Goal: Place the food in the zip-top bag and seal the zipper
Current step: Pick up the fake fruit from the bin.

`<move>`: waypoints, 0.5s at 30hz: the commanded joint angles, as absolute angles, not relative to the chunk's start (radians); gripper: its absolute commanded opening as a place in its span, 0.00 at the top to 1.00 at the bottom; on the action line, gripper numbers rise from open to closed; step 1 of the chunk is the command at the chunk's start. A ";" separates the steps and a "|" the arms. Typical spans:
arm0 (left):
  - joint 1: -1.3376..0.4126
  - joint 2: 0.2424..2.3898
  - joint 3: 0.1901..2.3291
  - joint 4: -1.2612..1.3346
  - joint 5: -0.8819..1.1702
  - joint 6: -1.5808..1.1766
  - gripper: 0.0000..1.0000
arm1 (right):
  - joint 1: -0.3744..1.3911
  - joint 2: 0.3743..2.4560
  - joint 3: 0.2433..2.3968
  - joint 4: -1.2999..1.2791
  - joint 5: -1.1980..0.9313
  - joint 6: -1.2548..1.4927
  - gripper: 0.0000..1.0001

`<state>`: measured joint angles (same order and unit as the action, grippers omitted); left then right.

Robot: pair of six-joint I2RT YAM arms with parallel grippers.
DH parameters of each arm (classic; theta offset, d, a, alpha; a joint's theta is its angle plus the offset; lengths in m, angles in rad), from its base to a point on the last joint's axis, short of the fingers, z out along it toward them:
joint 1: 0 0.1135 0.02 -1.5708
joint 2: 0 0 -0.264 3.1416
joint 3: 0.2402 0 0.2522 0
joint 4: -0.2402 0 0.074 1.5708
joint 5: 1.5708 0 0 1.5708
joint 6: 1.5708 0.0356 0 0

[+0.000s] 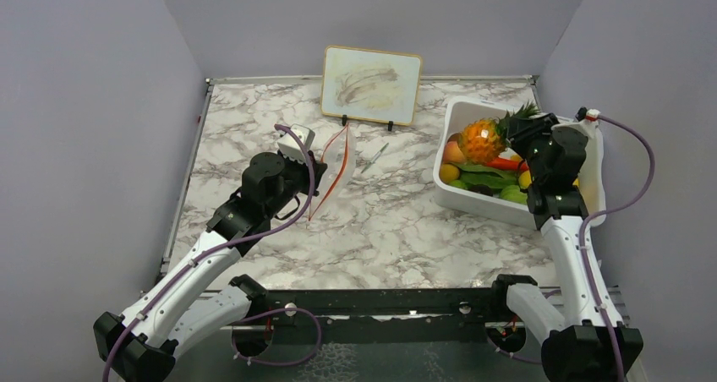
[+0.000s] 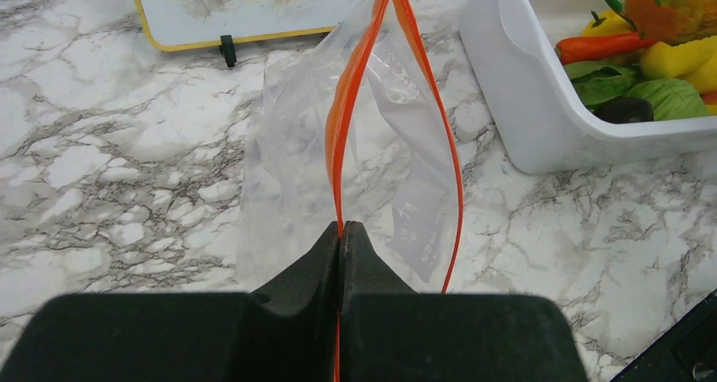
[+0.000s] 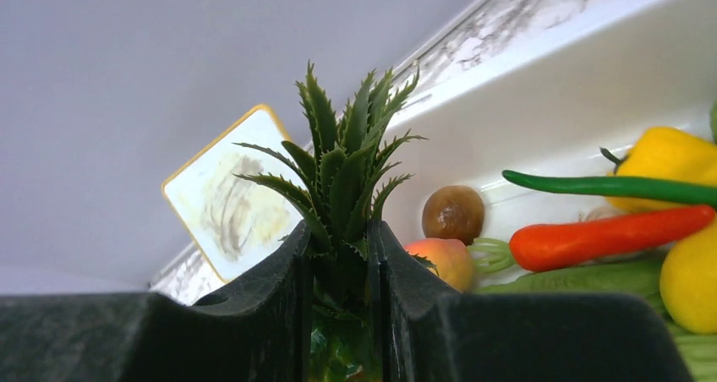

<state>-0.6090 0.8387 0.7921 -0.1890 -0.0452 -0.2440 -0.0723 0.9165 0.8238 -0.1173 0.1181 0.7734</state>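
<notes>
The clear zip-top bag (image 1: 336, 164) is hard to make out from the top camera; mostly only its red-orange edge shows there. In the right wrist view, the body of the pineapple (image 3: 347, 166) is hidden under the black fingers (image 3: 262, 314), and only the green leaf crown rises between them. From above I cannot tell if the pineapple touches the food under it. The right fingertips are also not clear in that view, because the dark wrist covers them.

The table (image 1: 380, 221) has a white marble pattern with grey veins. Plain grey walls close it on three sides. At 12 o'clock, a small board (image 1: 372, 84) with a yellow frame stands on black feet. A thin grey stick (image 1: 374, 156) lies just at 3 o'clock of the bag.

The bag is at about 10 o'clock from the table's middle, held up on its edge. Its mouth is parted, so the zipper (image 2: 359, 69) makes two red-orange lines that meet far from the left wrist camera. The left gripper (image 2: 342, 230) is closed tight on one of these lines.

The white bin (image 1: 473, 200) is at 3 o'clock and holds the rest of the food: a red pepper (image 3: 609, 234), a yellow pepper (image 3: 668, 158), a long green pod (image 3: 609, 185) and a brown round fruit (image 3: 453, 213). The right gripper (image 3: 338, 247) pinches the pineapple by its crown, over the bin.
</notes>
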 commanded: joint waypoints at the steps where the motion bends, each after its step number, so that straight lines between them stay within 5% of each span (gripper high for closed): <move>1: -0.607 0.827 0.778 -0.171 -0.039 -0.234 1.00 | -0.077 0.897 0.859 -0.022 -0.084 0.628 0.81; 15: -0.607 0.846 0.784 -0.168 0.013 -0.237 1.00 | -0.074 0.818 0.861 0.088 -0.489 0.592 0.84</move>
<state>-0.6090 0.8398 0.7921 -0.1886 -0.0235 -0.2440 -0.0723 0.8577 0.8276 -0.0025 -0.3267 0.6250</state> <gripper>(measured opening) 0.017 0.242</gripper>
